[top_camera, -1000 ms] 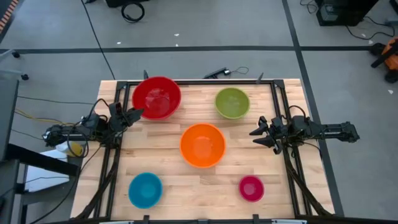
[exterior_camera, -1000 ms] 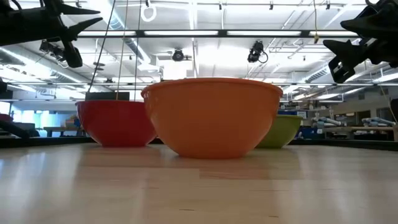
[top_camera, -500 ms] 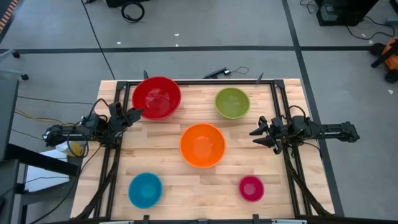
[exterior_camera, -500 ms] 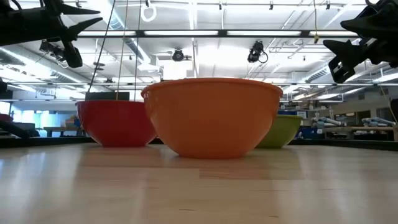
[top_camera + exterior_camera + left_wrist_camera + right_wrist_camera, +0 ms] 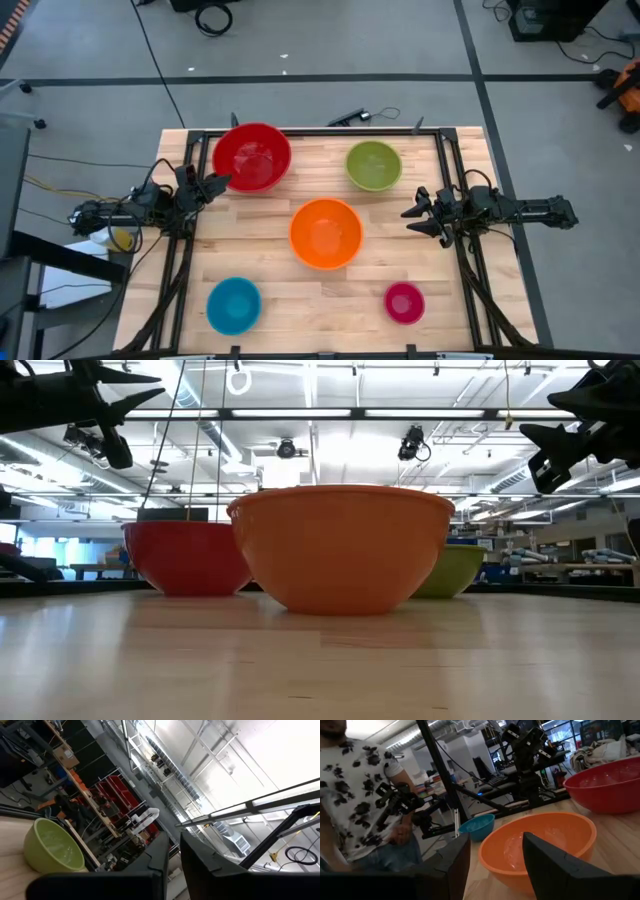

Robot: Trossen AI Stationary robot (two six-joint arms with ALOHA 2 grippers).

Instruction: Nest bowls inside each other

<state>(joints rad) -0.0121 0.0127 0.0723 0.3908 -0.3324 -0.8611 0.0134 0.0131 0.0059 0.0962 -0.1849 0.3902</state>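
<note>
Five bowls stand upright on their bases, apart on the wooden table. The red bowl (image 5: 251, 157) is far left, the olive green bowl (image 5: 373, 165) far right, the orange bowl (image 5: 325, 233) in the middle, the blue bowl (image 5: 233, 305) near left and the pink bowl (image 5: 404, 302) near right. My left gripper (image 5: 218, 182) hovers at the table's left edge beside the red bowl, its fingers (image 5: 157, 857) a narrow gap apart. My right gripper (image 5: 412, 218) hovers at the right edge, open, facing the orange bowl (image 5: 535, 845). Neither holds anything.
A black metal frame (image 5: 440, 150) runs along the table's sides and far edge. A person in a patterned shirt (image 5: 355, 795) stands beyond the table's near side. Bare wood lies between the bowls.
</note>
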